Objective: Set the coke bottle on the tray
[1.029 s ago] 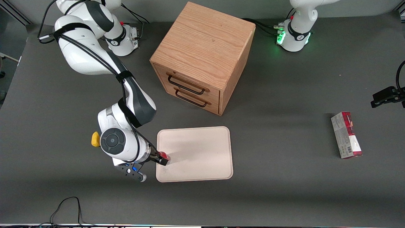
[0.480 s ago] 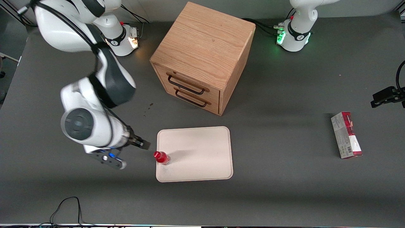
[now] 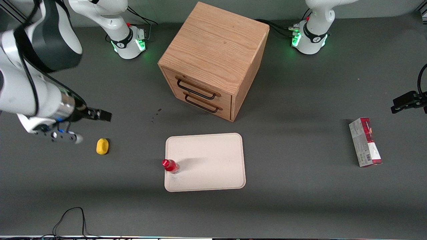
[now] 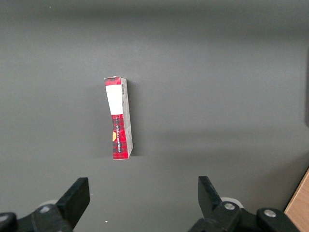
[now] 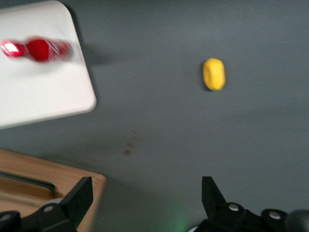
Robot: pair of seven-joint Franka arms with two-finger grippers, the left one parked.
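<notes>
Coke bottle point(image 3: 170, 166) stands upright on the tray point(image 3: 213, 160), just inside the rim at the end toward the working arm. Well apart from it, the gripper point(image 3: 106, 116) hangs above bare tabletop point(image 3: 293, 200), its fingers point(image 5: 215, 195) spread wide and empty, near a small yellow object point(image 3: 102, 146).

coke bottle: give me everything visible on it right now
The coke bottle is small and slim, with a red body, a red cap and a clear base. It stands upright on the tray, close to the rim at the working arm's end, resting on the tray floor only. Nothing grips it: the gripper is open, well away and nearer the yellow object.
</notes>
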